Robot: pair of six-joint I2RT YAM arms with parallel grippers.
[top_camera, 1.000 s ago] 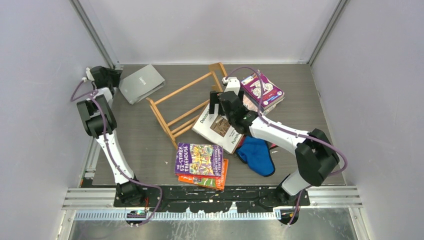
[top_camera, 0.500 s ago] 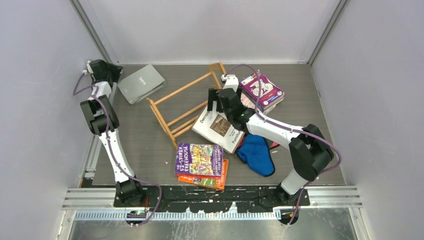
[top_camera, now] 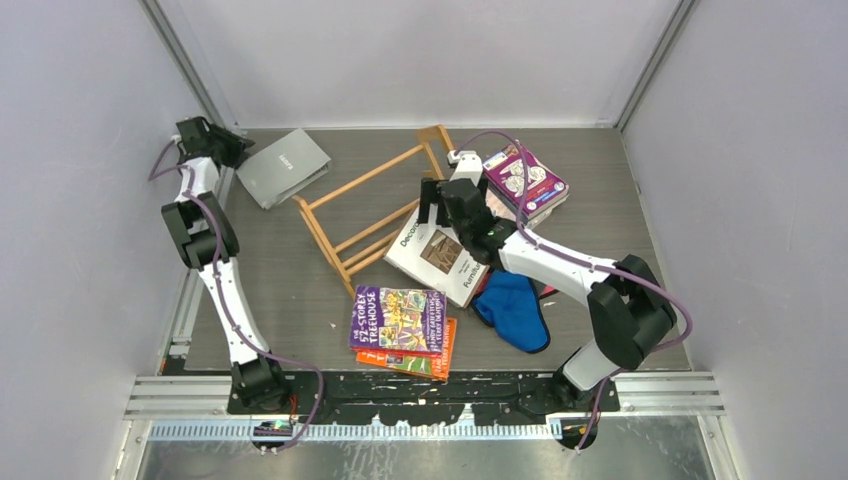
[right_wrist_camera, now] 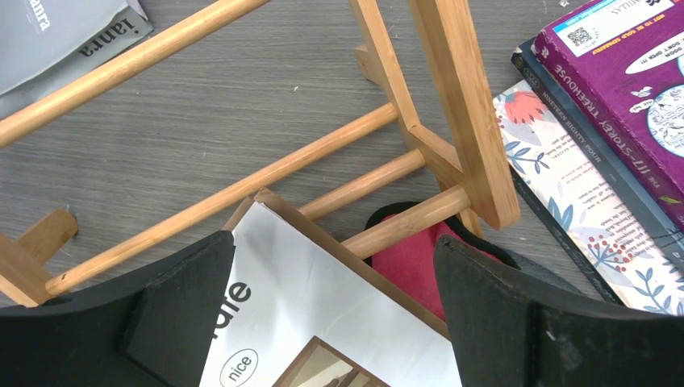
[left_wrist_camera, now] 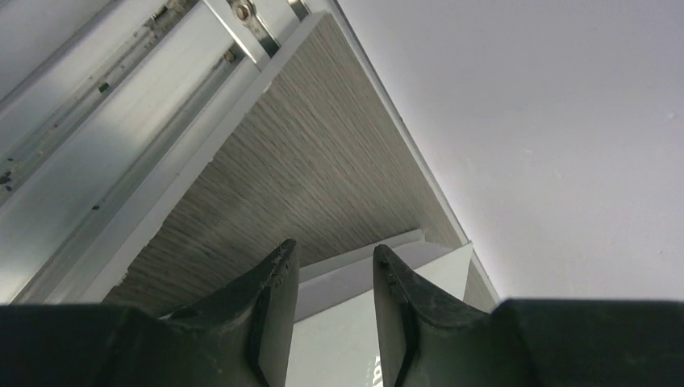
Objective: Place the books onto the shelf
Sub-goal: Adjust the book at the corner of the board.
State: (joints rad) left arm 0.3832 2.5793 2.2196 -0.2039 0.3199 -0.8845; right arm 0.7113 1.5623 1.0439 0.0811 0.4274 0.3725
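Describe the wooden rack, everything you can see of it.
The rack is light wood: thin round rails joined to two flat end pieces, an open frame. It sits askew near the middle of the table and holds no books. The corner of a big white book overlaps its rails, and a red cloth shows beneath the rail by one end piece.

We are seeing the shelf (top_camera: 370,205) lying slantwise at the middle of the desk (top_camera: 280,290). A large book (top_camera: 283,166) is lying far left of it, the Decorate book (top_camera: 440,255) is touching its near right side, and a stack of paperbacks (top_camera: 525,183) is sitting far right. Two stacked paperbacks (top_camera: 400,320) are sitting near, with a cloth (top_camera: 513,308) just right of them.
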